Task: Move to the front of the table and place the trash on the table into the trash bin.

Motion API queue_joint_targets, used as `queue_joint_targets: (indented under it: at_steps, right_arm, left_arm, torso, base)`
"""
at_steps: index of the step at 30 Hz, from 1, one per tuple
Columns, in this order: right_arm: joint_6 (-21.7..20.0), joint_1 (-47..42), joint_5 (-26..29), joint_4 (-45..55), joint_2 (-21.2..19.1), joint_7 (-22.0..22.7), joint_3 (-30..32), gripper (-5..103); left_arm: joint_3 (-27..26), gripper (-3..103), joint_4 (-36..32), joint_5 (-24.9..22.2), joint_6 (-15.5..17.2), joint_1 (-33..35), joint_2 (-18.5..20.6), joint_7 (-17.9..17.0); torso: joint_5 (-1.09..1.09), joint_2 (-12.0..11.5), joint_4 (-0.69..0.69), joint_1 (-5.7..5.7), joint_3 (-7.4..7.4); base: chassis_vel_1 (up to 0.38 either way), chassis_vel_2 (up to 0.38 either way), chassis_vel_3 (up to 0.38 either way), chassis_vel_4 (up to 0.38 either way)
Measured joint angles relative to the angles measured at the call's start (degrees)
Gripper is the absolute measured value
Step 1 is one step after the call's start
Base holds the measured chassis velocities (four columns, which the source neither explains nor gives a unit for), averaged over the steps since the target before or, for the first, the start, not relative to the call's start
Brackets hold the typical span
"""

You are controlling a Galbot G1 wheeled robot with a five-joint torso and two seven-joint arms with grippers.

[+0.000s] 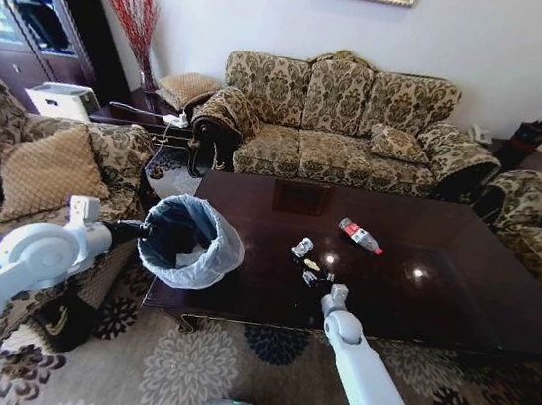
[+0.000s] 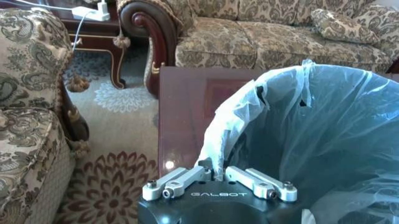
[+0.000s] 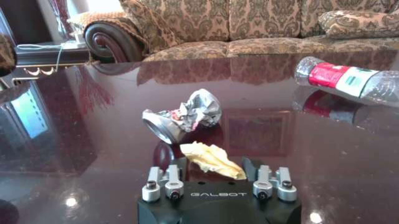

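Left gripper (image 2: 219,179) clamps the trash bin (image 2: 299,130) rim – held at the table (image 1: 460,287) corner. Right gripper (image 3: 215,169) straddles a yellow paper wad (image 3: 210,158), jaws apart – crushed can (image 3: 184,116) just beyond, bottle (image 3: 349,81) farther off

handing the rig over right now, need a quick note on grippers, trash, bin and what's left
Left gripper: shut on the trash bin, pinching the bag-lined rim and holding it at the table's left front corner.
Right gripper: jaws open, low over the table, around a crumpled yellowish paper wad but not closed on it.
Crushed silvery can lies just beyond the wad; bottle lies on its side farther back.
Done: robot is at the table front, bin in position.
Left: no trash visible in the bin yet; all pieces still to go in.
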Motion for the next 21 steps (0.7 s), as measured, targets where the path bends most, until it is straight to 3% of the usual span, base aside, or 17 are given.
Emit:
queue_joint_targets:
  at_steps: [2, 5, 7, 9, 10, 13, 17, 21]
  right_arm:
    - [0.2, -0.12, 0.03, 0.07, 0.07, -0.12, -0.07, 52]
    - [0.45, -0.49, 0.14, 0.49, 0.1, -0.3, -0.31, 36]
    - [0.45, -0.57, 0.18, 0.59, 0.1, -0.3, -0.35, 36]
    - [0.36, -0.9, 0.48, 1.2, 0.12, -0.31, -0.49, 25]
    - [0.36, -0.9, 0.48, 1.2, 0.12, -0.31, -0.49, 25]
    - [0.6, -1.62, 0.72, 2.77, 0.13, -0.31, -0.53, 9]
    - [0.12, -3.53, 1.8, 8.78, -0.03, -0.27, -0.29, 0]
    - [0.73, -4.85, 3.9, 15.94, -0.14, -0.31, -0.35, 0]
  left_arm:
    - [0.02, 0, 0.06, 0.04, -0.03, -0.02, 0.02, 0.03]
    - [0.05, 0, 0.14, 0.13, -0.09, -0.04, 0.08, 0.19]
    - [0.05, 0, 0.14, 0.14, -0.1, -0.04, 0.09, 0.2]
    - [0.05, 0, 0.15, 0.17, -0.13, -0.04, 0.09, 0.23]
    - [0.05, 0, 0.15, 0.17, -0.13, -0.04, 0.09, 0.23]
    - [0.04, 0, 0.12, 0.2, -0.24, -0.04, 0.09, 0.24]
    - [0.01, 0, 0.1, 0.24, -0.3, -0.01, 0.11, 0.21]
    - [0.01, 0, 0.28, 0.24, -0.3, 0.0, 0.36, 0.12]
  torso:
    - [0.0, 0.0, 0.0, 0.0, 0.0]
    - [0.02, 0.0, -0.01, 0.01, 0.0]
    - [0.03, 0.0, -0.01, 0.01, 0.0]
    - [0.03, 0.0, -0.01, 0.01, 0.01]
    - [0.03, 0.0, -0.01, 0.01, 0.01]
    - [0.03, -0.02, 0.0, 0.01, 0.01]
    - [0.02, -0.02, -0.01, 0.01, 0.01]
    - [0.0, -0.02, -0.02, 0.01, 0.01]
  base:
    - [0.0, 0.0, 0.0, 0.0]
    - [0.0, 0.0, 0.0, 0.0]
    - [0.0, 0.0, 0.0, 0.0]
    - [0.0, 0.0, 0.0, 0.0]
    - [0.0, 0.0, 0.0, 0.0]
    - [0.0, 0.0, 0.0, 0.0]
    - [0.0, 0.0, 0.0, 0.0]
    - [0.0, 0.0, 0.0, 0.0]
